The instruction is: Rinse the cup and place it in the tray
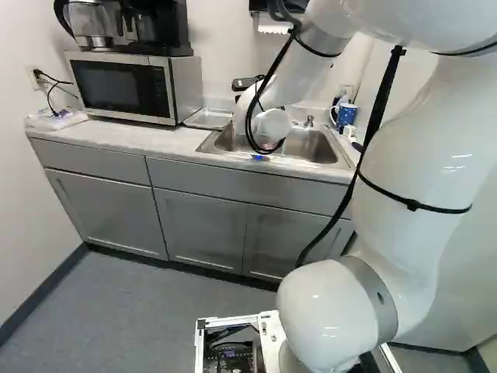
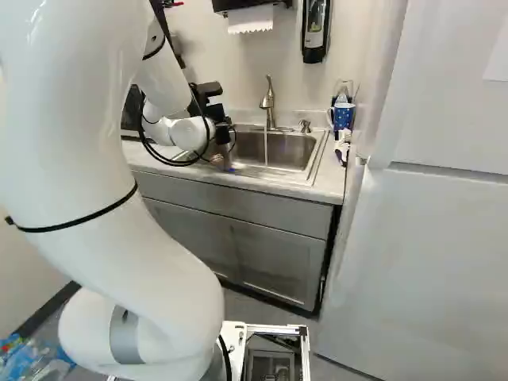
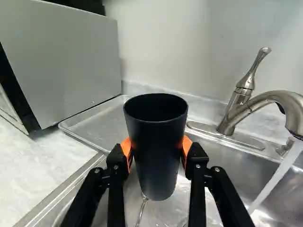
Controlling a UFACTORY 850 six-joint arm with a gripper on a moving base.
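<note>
In the right base view the gripper [image 2: 222, 133] is partly hidden behind the white wrist, at the sink's near-left part. The wrist view shows the gripper [image 3: 155, 153] shut on a black cup [image 3: 157, 142], an orange pad pressed to either side. Upright or nearly so, the cup hangs above the sink basin [image 3: 222, 165], its dark mouth showing. A thin wet streak shows below its base. The metal tray [image 3: 102, 124] lies beyond the cup, beside the microwave. Water [image 3: 277, 177] pours from the faucet [image 3: 284, 101] on the cup's other side, apart from it.
A microwave [image 1: 124, 87] stands on the counter [image 1: 101, 141], with a coffee maker on top. By the wall past the sink are a soap pump [image 2: 305, 126] and a blue patterned mug [image 2: 343, 117]. A tall white cabinet or fridge door [image 2: 429, 262] stands at the right.
</note>
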